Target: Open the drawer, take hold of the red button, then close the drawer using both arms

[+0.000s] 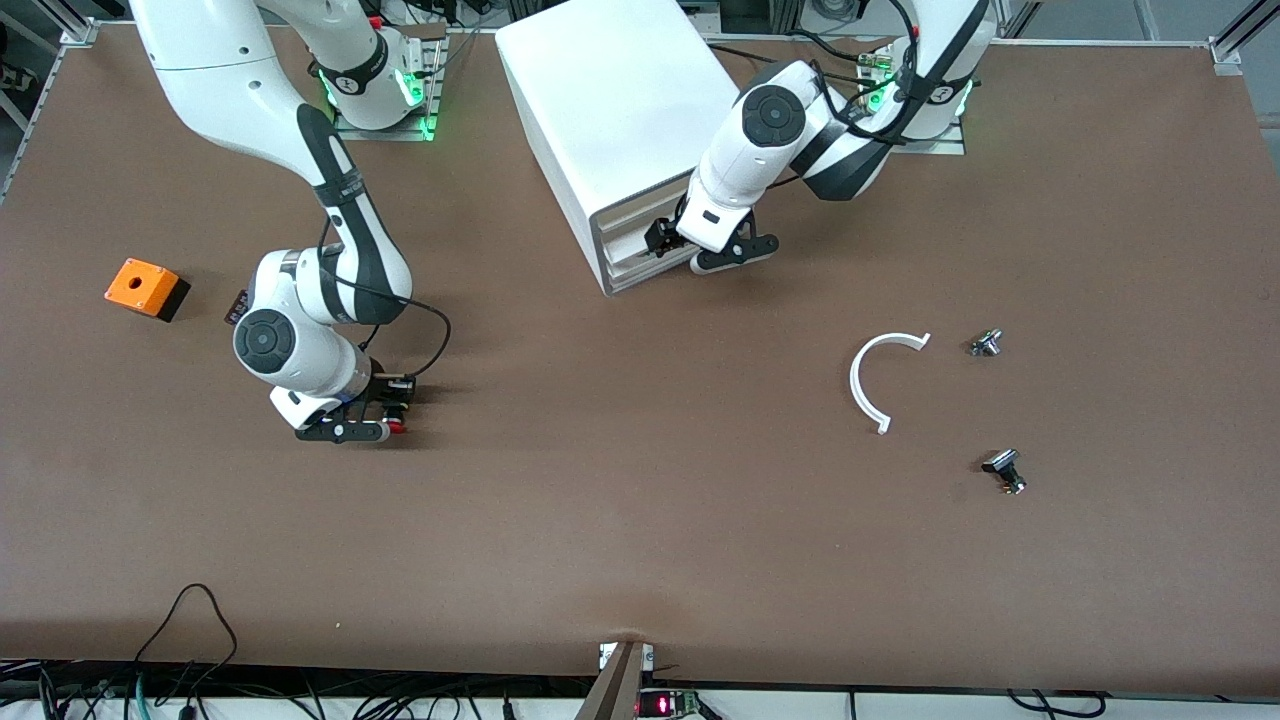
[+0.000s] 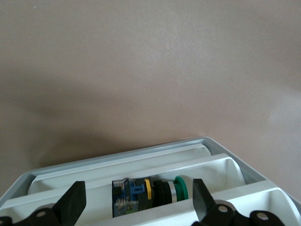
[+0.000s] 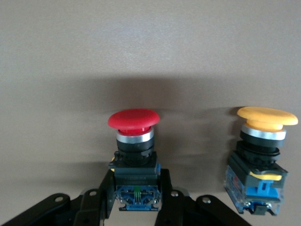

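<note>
My right gripper [image 3: 134, 200] is opening around the blue rear end of the red-capped button [image 3: 134, 141], low over the table toward the right arm's end [image 1: 392, 410]. The big white cabinet [image 1: 620, 110] stands between the arms' bases. My left gripper [image 1: 662, 238] is at its drawer fronts, level with the middle drawer [image 1: 628, 245], which looks pushed in. In the left wrist view the left gripper [image 2: 138, 202] is open, and a green-capped button [image 2: 150, 193] lies in a white tray between its fingers [image 2: 75, 202].
A yellow-capped button [image 3: 261, 160] sits right beside the red one. An orange box [image 1: 145, 288] lies toward the right arm's end. A white curved strip [image 1: 868, 385] and two small metal parts [image 1: 987, 343] [image 1: 1005, 470] lie toward the left arm's end.
</note>
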Available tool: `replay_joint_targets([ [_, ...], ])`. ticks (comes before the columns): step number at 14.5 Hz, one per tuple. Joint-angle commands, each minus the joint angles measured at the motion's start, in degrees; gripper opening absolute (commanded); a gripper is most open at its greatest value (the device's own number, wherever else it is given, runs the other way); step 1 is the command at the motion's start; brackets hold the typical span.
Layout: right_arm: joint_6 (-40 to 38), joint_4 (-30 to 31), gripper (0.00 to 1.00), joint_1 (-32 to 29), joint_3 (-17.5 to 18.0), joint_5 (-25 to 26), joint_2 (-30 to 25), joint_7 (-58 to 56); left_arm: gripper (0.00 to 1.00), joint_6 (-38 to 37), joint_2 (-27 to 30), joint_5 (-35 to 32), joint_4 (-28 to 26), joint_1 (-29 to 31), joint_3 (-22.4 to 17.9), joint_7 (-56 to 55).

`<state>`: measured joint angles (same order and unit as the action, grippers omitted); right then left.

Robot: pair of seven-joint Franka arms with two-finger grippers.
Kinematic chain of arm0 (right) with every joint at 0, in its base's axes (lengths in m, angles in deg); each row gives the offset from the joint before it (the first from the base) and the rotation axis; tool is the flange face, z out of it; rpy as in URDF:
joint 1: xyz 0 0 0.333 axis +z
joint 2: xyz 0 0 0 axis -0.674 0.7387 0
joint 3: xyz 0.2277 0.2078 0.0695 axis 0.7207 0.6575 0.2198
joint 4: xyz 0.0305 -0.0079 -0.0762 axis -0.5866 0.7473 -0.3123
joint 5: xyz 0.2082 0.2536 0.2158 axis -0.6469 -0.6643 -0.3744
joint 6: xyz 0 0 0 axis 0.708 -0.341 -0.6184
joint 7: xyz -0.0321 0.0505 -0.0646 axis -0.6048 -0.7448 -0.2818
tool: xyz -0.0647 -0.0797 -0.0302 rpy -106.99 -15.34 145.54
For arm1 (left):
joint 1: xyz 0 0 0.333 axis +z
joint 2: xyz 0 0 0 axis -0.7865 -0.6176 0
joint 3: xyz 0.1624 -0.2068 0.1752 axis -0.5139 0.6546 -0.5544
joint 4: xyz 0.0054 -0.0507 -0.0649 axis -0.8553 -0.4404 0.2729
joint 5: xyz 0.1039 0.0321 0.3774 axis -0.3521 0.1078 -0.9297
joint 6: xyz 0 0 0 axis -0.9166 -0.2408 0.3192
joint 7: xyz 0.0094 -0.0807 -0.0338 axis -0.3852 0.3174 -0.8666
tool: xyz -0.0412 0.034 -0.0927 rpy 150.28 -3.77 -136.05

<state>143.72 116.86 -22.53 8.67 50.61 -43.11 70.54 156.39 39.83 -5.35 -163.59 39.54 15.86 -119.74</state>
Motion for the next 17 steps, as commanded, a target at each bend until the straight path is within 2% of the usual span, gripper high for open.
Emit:
replay_joint_targets([
  [1, 0.1, -0.8, 0.99, -0.8, 0.3, -1.8, -1.1, -0.8, 1.00, -0.5, -1.0, -0.3, 0.1, -0.5, 0.4, -1.1],
  [4, -0.1, -2.2, 1.00, -1.4, 0.2, -1.8, -4.0, -1.1, 1.00, -2.4, -1.0, 0.0, 0.7, -0.8, 0.4, -1.2],
  [9, -2.8, -2.5, 1.00, -1.4, -3.0, -1.0, -12.6, -6.1, 1.00, -4.5, -0.6, 0.0, 2.0, 0.0, 0.4, -0.6],
  [11, -5.7, -2.7, 1.00, -1.4, -4.1, -0.8, -16.6, -7.8, 1.00, -11.0, -0.5, -0.7, 6.6, 0.5, -0.4, 0.8],
  [14, -12.7, -4.4, 1.00, -1.2, -5.8, 1.6, -21.1, -7.7, 1.00, -25.6, 0.5, -1.4, 16.0, 5.6, -0.5, 6.7],
  [17, -23.1, -10.5, 1.00, -1.3, -6.0, 4.5, -22.6, -5.5, 1.00, -39.5, 0.9, -12.6, 23.6, 9.2, -0.5, 12.5],
])
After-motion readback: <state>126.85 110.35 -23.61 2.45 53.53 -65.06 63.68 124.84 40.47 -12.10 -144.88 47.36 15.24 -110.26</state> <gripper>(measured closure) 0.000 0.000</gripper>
